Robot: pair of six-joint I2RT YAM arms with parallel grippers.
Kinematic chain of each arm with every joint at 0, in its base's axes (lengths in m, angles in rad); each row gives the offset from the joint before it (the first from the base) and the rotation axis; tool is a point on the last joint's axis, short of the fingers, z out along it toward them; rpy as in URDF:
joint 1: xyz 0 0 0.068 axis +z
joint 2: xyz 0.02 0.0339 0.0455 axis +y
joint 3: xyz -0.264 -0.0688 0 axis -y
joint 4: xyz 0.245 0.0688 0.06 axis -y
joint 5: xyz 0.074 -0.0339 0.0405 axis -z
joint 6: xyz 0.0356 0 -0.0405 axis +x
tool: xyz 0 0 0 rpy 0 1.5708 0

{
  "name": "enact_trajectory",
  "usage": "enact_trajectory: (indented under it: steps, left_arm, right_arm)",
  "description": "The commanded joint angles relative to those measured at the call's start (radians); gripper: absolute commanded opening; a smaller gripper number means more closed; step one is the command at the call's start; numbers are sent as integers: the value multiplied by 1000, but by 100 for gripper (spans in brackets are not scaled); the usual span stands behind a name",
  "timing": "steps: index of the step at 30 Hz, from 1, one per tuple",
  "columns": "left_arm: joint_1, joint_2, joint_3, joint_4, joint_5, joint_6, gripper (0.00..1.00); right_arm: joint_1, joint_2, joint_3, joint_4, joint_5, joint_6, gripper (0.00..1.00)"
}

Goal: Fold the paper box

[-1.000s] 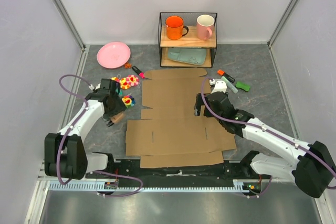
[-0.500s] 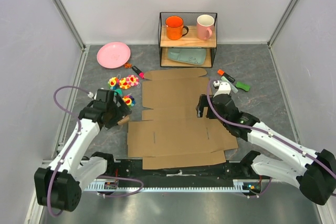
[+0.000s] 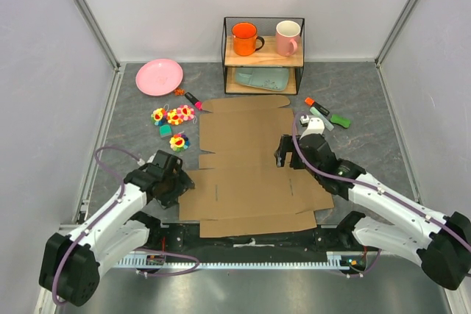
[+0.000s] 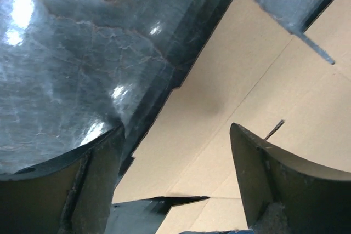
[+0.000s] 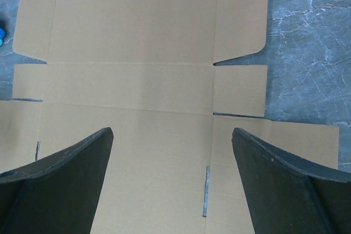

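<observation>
We find the paper box (image 3: 250, 163) flat on the bench (image 3: 368, 108), spread under the right hand (image 3: 283, 154), its edge below the left hand (image 3: 180, 182). Both hands gape empty. We judge no fold made yet.

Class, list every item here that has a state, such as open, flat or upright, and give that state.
paper box, flat, unfolded
left claw, open, at the box's left edge
right claw, open, above the box
orange mug, upright on the top shelf
pink mug, upright on the top shelf
pink plate, right side up
</observation>
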Motion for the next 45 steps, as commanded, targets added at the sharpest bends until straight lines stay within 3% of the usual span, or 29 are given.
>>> enact_trajectory:
  steps: [1, 3, 4, 6, 12, 17, 22, 25, 30, 37, 41, 43, 44, 45]
  left_arm:
    - [-3, 31, -24, 157, 17, -3, 61]
    - [-3, 32, -32, 238, 118, 36, 35]
    - [-3, 35, -38, 254, 146, 44, 14]
    - [-3, 39, -36, 262, 184, 53, 2]
    - [-3, -27, 43, 260, 250, 148, 2]
    - [-3, -57, 235, 323, 376, 307, 2]
    - [-3, 110, 494, 305, 642, 467, 2]
    - [-2, 271, 641, 187, 684, 581, 2]
    - [45, 506, 851, -6, 639, 731, 2]
    - [173, 727, 945, -77, 508, 801, 2]
    - [179, 781, 981, -126, 309, 809, 4]
    - [179, 772, 972, -137, 194, 765, 23]
    - [181, 758, 961, -131, 165, 749, 46]
    - [181, 722, 932, -125, 133, 728, 61]
  right_arm:
    - [-1, -33, -12, 12, -5, 7, 98]
    - [-1, -43, -4, -4, -4, 3, 98]
    - [-1, -52, -1, -7, 1, -1, 98]
    - [-2, -69, 7, -19, 4, -4, 98]
    - [-1, -113, 57, -65, -5, -6, 98]
    - [-1, -165, 159, -120, -1, -33, 98]
    - [-1, -179, 277, -168, 0, -75, 98]
    - [-1, -165, 303, -194, -2, -82, 98]
    - [-1, -173, 294, -220, -22, -76, 98]
    - [1, -213, 251, -254, -33, -82, 98]
    - [1, -222, 214, -255, -36, -78, 98]
    - [-1, -221, 202, -255, -37, -78, 98]
    - [-1, -219, 199, -252, -34, -78, 98]
    - [-1, -217, 196, -252, -34, -76, 98]
